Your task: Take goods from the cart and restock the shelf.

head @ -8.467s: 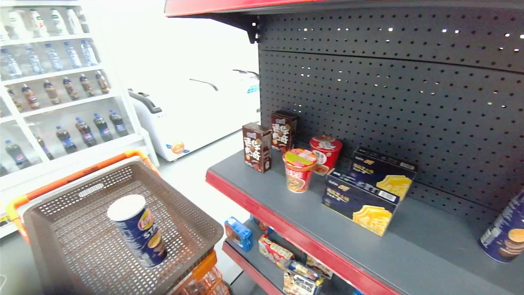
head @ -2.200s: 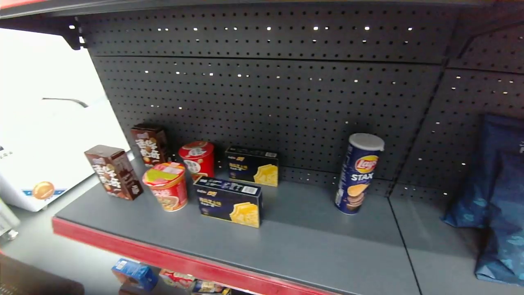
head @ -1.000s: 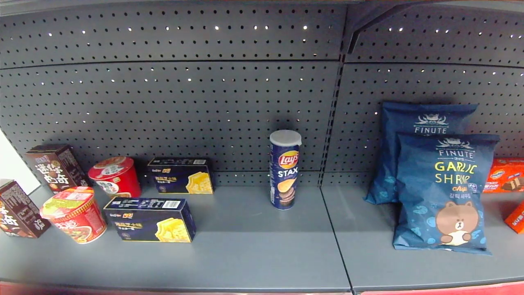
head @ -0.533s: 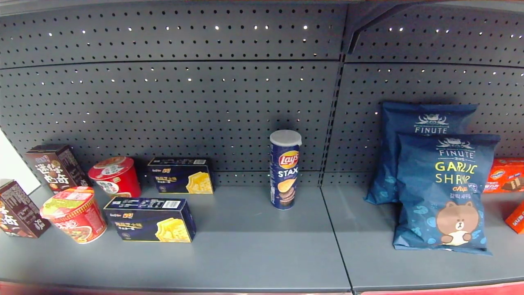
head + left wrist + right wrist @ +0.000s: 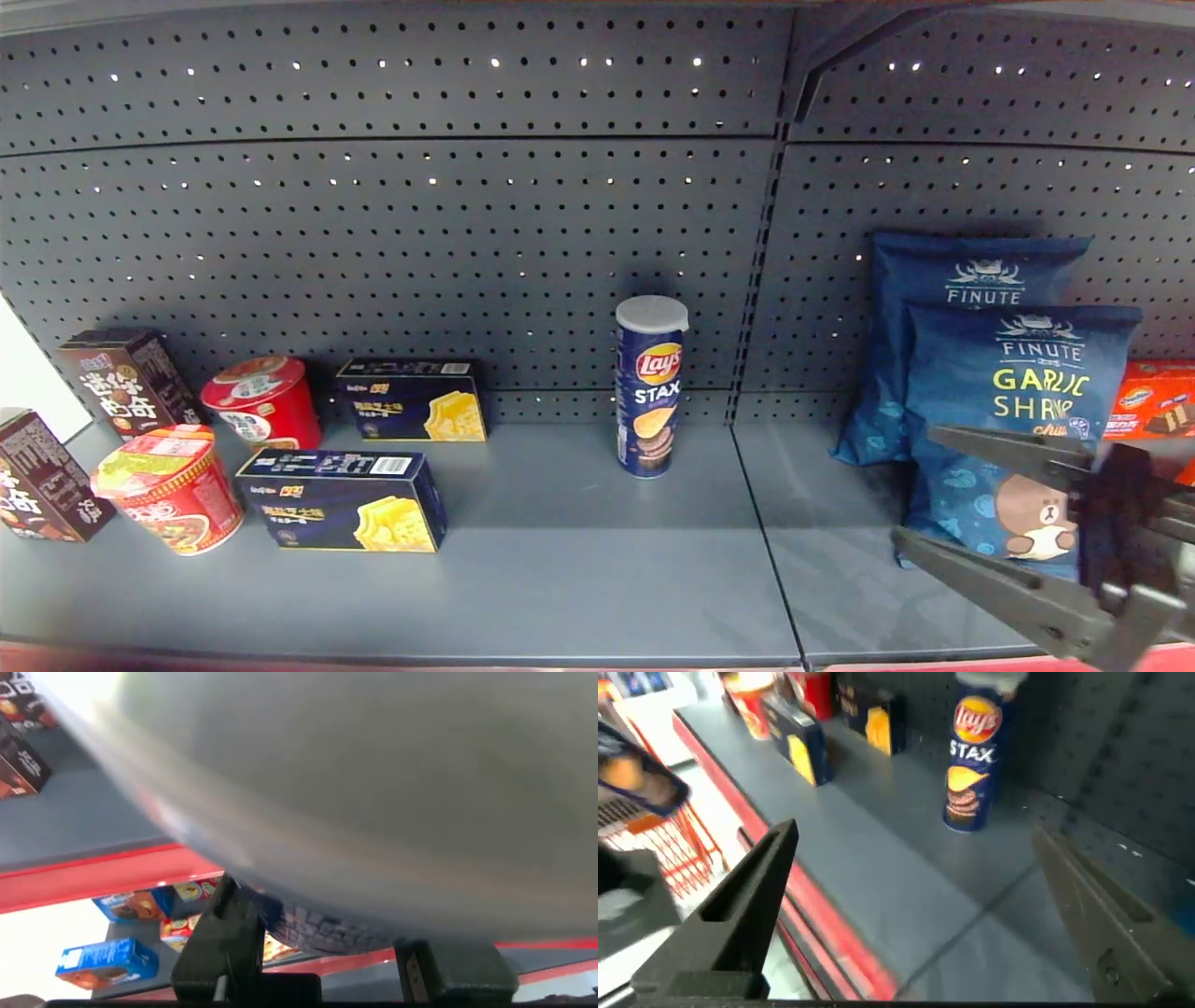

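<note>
A blue chips can point(image 5: 651, 385) with a grey lid stands upright on the grey shelf point(image 5: 579, 560), near the pegboard back; the right wrist view has this can point(image 5: 973, 761) ahead. My right gripper point(image 5: 915, 485) hangs open and empty at the lower right, in front of the blue snack bags point(image 5: 1008, 392). Its two dark fingers point(image 5: 738, 915) spread wide over the shelf front. My left gripper's fingers point(image 5: 220, 952) hold a large blurred grey and blue thing point(image 5: 374, 812), seemingly a second chips can. A blurred blue can point(image 5: 635, 770) shows beside the orange cart point(image 5: 682, 849).
Two dark blue boxes point(image 5: 341, 499), two red noodle cups point(image 5: 173, 485) and brown boxes point(image 5: 42, 476) fill the shelf's left part. Orange boxes point(image 5: 1153, 401) sit at the far right. Bare shelf lies around the standing can. A lower shelf holds goods point(image 5: 103, 957).
The head camera swung from the cart to the shelf. In the last half second my right gripper came into the head view at the lower right. The shelf goods stayed put.
</note>
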You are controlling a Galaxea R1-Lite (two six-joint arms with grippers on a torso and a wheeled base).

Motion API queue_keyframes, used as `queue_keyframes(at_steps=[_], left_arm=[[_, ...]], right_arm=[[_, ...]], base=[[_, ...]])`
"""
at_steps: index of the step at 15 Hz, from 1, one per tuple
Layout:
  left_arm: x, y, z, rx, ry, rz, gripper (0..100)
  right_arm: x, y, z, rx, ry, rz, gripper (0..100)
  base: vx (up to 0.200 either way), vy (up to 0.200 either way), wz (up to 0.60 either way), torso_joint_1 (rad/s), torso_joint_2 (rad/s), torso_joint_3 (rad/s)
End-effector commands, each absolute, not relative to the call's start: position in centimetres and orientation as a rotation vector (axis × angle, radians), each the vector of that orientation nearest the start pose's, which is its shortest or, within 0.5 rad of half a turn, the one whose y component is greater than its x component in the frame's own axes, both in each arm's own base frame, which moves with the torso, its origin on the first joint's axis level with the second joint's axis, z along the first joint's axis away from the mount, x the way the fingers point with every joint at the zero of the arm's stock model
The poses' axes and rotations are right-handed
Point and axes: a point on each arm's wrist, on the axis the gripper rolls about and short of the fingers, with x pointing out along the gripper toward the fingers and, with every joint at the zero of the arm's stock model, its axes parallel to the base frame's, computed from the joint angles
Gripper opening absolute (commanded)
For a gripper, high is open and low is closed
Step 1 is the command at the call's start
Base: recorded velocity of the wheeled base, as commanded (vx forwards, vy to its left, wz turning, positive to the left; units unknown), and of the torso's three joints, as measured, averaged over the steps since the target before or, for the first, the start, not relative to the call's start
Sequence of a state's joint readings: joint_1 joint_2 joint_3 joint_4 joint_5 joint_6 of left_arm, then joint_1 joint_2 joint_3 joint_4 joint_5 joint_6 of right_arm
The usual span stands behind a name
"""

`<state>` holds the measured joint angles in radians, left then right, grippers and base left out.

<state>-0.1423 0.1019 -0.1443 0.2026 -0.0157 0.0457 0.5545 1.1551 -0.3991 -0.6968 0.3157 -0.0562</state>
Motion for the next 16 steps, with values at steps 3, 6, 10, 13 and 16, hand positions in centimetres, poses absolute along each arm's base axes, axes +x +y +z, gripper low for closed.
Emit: queue_keyframes(at_steps=[3, 6, 10, 13, 16], left_arm=[[-2.6, 0.3, 9.8, 0.053, 0.154, -0.178, 0], [-2.6, 0.2, 9.8, 0.051, 0.155, -0.199, 0], [-2.6, 0.2, 9.8, 0.051, 0.154, -0.199, 0], [-2.6, 0.2, 9.7, 0.054, 0.158, -0.203, 0], [-2.6, 0.2, 9.6, 0.052, 0.164, -0.235, 0]], right_arm=[[24.1, 13.4, 18.4, -0.098, 0.065, 0.966, 100], [26.9, 14.8, 18.1, -0.092, 0.062, 1.029, 100], [28.5, 15.5, 16.7, -0.11, 0.078, 1.048, 100], [29.9, 15.7, 15.3, -0.122, 0.091, 1.098, 100], [33.0, 15.9, 14.5, -0.129, 0.072, 1.091, 100]], base=[[0.0, 0.0, 0.0, 0.0, 0.0, 0.0], [0.0, 0.0, 0.0, 0.0, 0.0, 0.0], [0.0, 0.0, 0.0, 0.0, 0.0, 0.0], [0.0, 0.0, 0.0, 0.0, 0.0, 0.0], [0.0, 0.0, 0.0, 0.0, 0.0, 0.0]])
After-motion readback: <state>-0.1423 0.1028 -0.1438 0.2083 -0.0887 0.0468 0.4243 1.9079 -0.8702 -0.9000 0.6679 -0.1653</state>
